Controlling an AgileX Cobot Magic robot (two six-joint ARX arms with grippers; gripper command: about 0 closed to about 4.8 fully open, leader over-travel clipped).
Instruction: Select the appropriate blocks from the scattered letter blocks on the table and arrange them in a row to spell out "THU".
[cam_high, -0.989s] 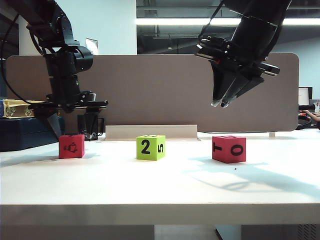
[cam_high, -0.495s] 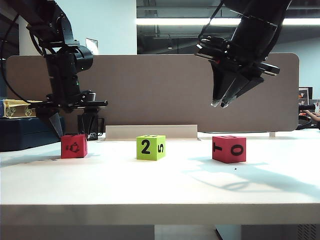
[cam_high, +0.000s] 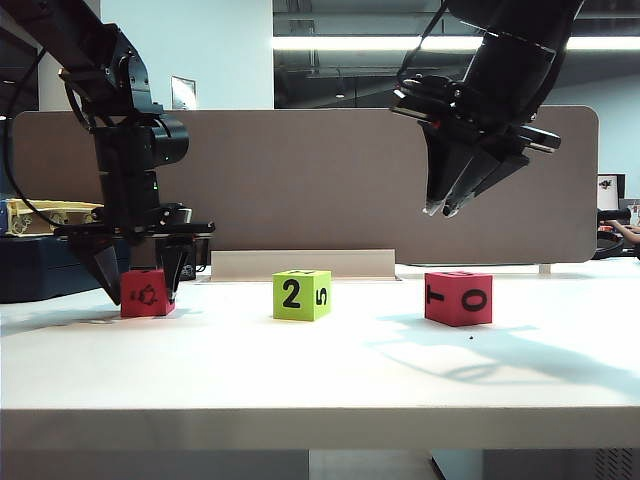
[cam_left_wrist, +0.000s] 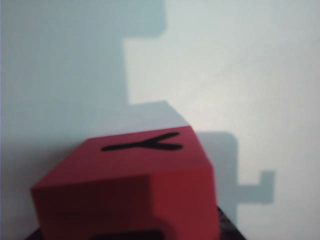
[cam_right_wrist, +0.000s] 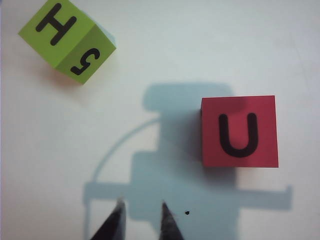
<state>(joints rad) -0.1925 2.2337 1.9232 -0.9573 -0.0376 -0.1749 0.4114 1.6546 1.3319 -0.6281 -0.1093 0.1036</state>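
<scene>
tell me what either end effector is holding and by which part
Left end effector straddles the left red block at its two sides; a firm grip cannot be told. Right end effector holds nothing.

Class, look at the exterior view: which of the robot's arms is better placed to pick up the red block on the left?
Left. The left gripper already straddles that red block; the right gripper hangs high above the table.

Grey-brown rounded partition panel (cam_high: 330, 180) spans mid-frame. Pale low rectangular base strip (cam_high: 303, 264) at its foot, centre. Long white ceiling light bar (cam_high: 340, 43) along the top. Yellowish crate-like object (cam_high: 40, 215) at left edge, on a dark blue box (cam_high: 45, 268).
</scene>
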